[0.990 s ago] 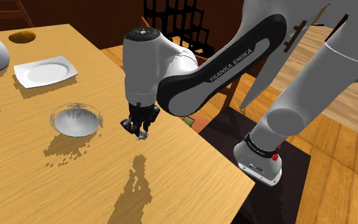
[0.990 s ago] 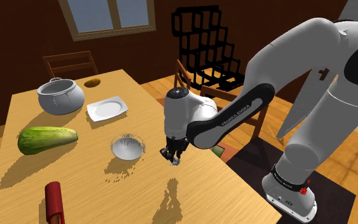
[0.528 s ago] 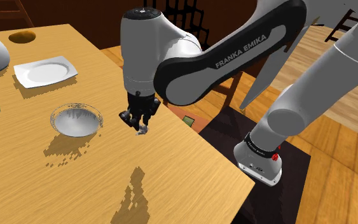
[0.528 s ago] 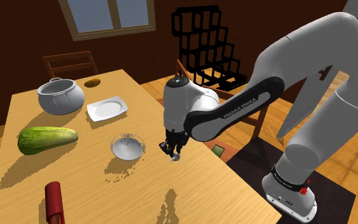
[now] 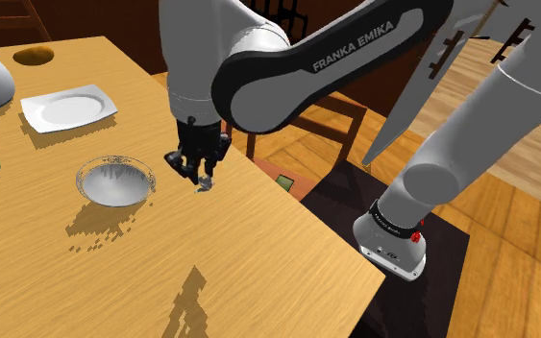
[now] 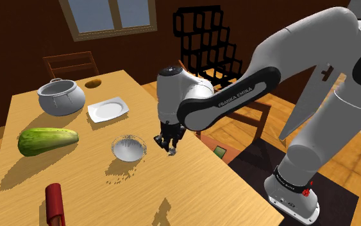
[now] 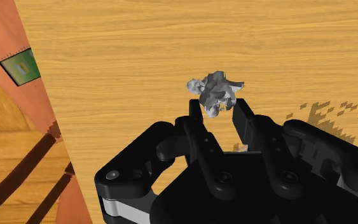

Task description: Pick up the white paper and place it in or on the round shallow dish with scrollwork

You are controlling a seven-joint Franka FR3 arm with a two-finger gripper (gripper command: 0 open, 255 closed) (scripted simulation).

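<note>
A crumpled white paper wad (image 7: 214, 92) is clasped between the tips of my black gripper (image 7: 217, 112), which is shut on it. In the shoulder view the gripper (image 5: 201, 176) hangs above the wooden table (image 5: 258, 240) with the paper (image 5: 204, 184) at its tips, just to the right of the round shallow dish (image 5: 115, 181) with a scrollwork rim. In the second exterior view the gripper (image 6: 170, 146) and paper (image 6: 172, 151) sit a short way to the right of the dish (image 6: 129, 148).
A white square plate (image 5: 69, 108), a grey pot (image 6: 60, 96), a green cucumber (image 6: 47, 140) and a red cylinder (image 6: 54, 204) share the table. A wooden chair (image 5: 316, 120) stands past the table's edge, a black rack (image 6: 208, 48) behind it.
The gripper has risen off the table with the paper and moved toward the dish, to the shoulder view's left. Its shadow on the table has shifted left too.
</note>
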